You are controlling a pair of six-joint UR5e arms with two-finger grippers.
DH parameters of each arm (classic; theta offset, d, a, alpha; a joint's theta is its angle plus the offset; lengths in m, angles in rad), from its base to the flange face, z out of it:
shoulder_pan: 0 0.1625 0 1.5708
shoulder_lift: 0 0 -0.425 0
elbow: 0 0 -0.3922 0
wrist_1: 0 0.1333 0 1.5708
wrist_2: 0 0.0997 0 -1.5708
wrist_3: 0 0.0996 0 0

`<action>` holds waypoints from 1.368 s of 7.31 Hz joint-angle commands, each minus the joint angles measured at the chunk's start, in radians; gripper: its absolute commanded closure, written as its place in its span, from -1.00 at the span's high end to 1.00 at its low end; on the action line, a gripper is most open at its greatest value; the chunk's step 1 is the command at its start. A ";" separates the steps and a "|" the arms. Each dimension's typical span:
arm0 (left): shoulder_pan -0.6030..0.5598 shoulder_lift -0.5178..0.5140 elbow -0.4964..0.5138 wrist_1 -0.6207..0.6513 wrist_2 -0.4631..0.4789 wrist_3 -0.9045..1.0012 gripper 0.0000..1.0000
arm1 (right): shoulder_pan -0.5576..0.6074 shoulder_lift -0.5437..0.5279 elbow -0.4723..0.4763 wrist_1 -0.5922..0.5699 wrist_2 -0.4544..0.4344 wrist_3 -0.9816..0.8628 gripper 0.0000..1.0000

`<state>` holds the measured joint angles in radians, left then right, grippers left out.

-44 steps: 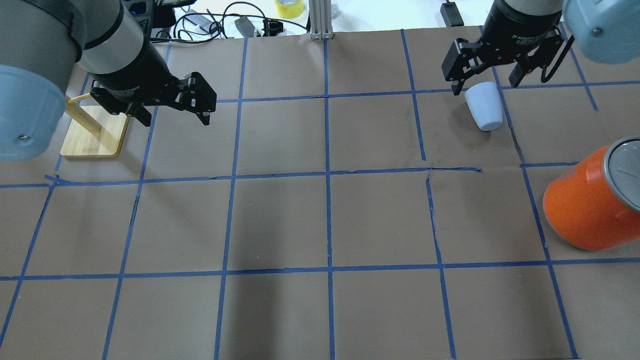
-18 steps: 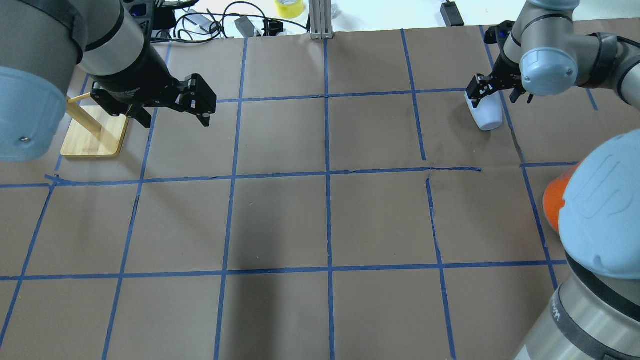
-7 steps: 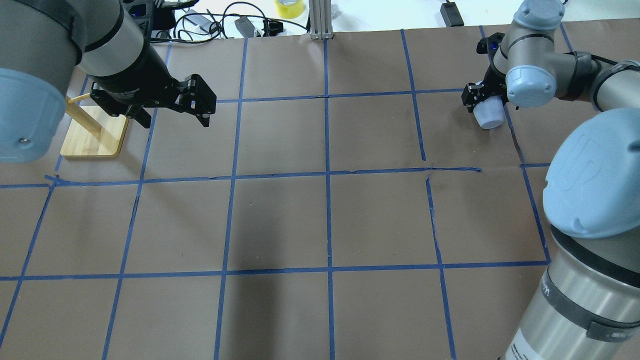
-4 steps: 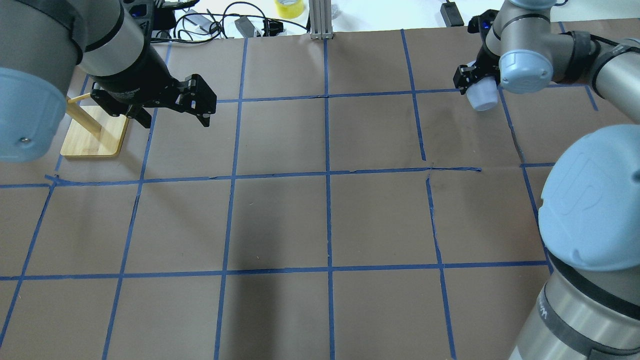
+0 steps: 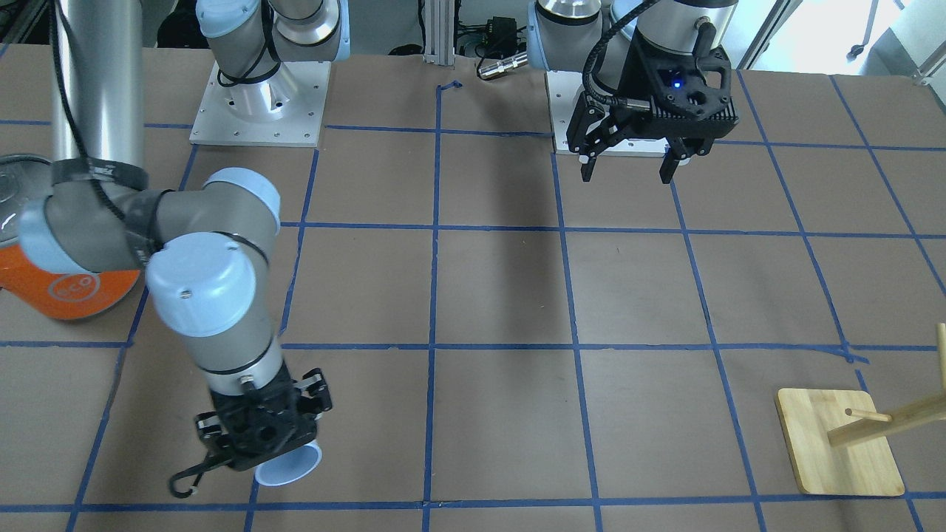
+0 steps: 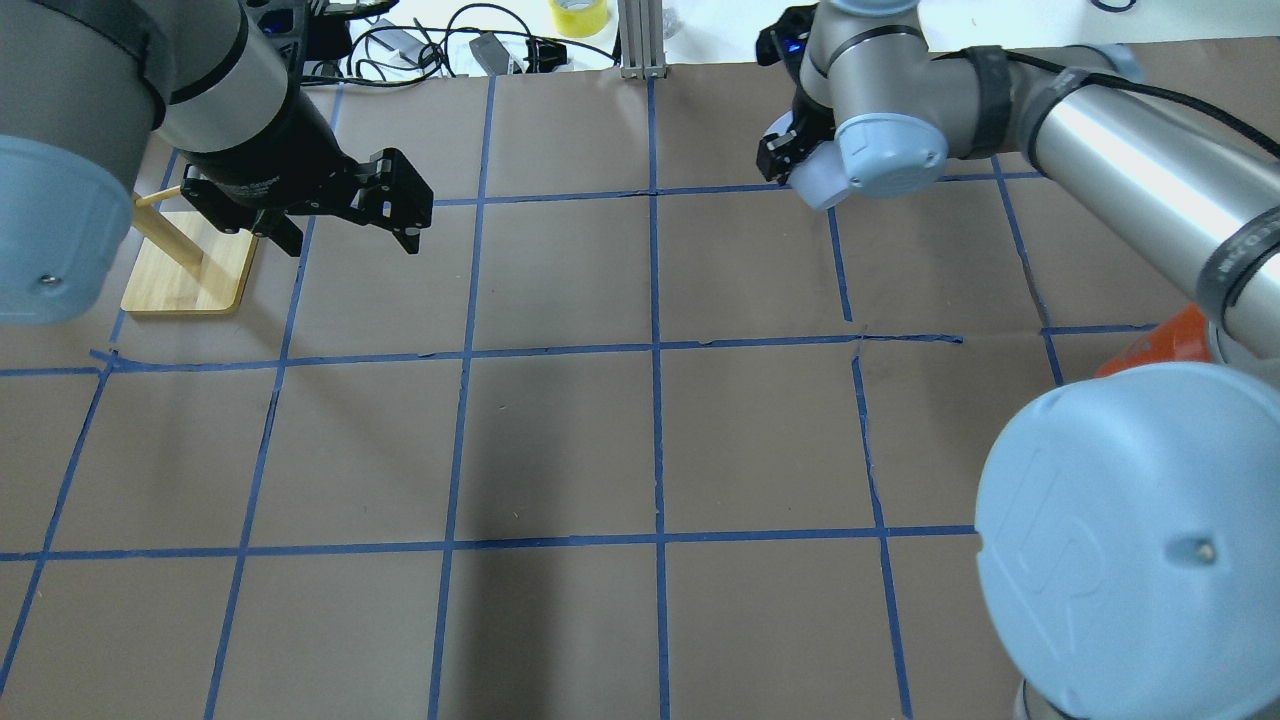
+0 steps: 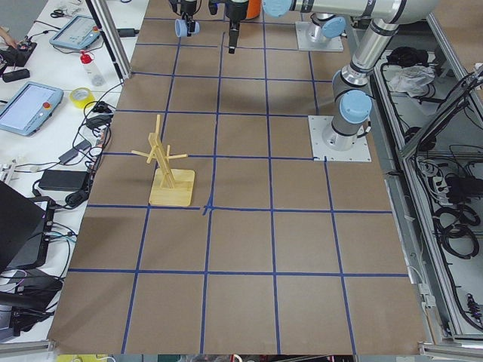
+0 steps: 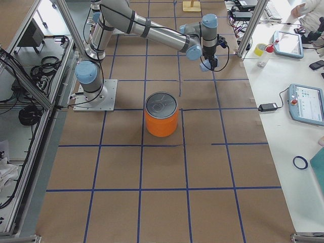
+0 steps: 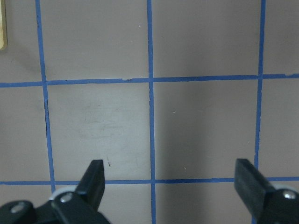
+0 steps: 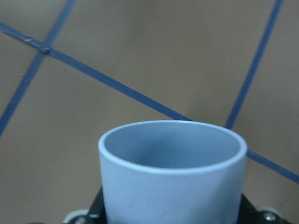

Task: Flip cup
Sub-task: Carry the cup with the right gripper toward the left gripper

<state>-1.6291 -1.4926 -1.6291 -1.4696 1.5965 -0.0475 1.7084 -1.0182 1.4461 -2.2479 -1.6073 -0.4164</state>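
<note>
The cup (image 5: 290, 466) is a small pale blue tumbler, darker blue inside. My right gripper (image 5: 267, 442) is shut on it and holds it above the table, lying roughly sideways with its mouth pointing away from the wrist. In the right wrist view the cup (image 10: 173, 177) fills the lower frame, mouth outward, and hides the fingers. In the overhead view the cup (image 6: 812, 187) shows partly under the right wrist at the far middle-right. My left gripper (image 6: 350, 222) hangs open and empty above the far left; its fingers (image 9: 93, 177) stand wide apart over bare paper.
A large orange can (image 8: 162, 119) with a silver top stands on the robot's right side (image 5: 66, 295). A wooden peg stand (image 6: 190, 265) sits at the far left beside the left gripper. Brown paper with a blue tape grid covers the table (image 6: 650, 440). Cables lie beyond the far edge.
My right gripper shut on the cup, lifted it off the table, turned it, and carried it leftward in the overhead view. The left arm has not moved.
</note>
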 commanded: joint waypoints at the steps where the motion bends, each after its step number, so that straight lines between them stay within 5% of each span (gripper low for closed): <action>1: 0.000 0.000 0.000 0.000 0.000 0.000 1.00 | 0.150 0.006 0.005 -0.036 -0.003 -0.174 -0.76; 3: 0.000 0.000 0.000 0.000 0.000 0.000 1.00 | 0.252 0.033 0.028 -0.155 -0.066 -0.557 -0.74; 6: 0.000 0.000 0.000 0.000 0.000 0.000 1.00 | 0.341 0.069 0.031 -0.182 -0.083 -0.888 -0.69; 10: 0.000 0.000 0.000 0.000 0.000 0.000 1.00 | 0.379 0.093 0.094 -0.185 -0.077 -0.854 -0.65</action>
<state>-1.6291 -1.4926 -1.6291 -1.4695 1.5970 -0.0475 2.0795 -0.9340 1.5202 -2.4315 -1.6877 -1.3091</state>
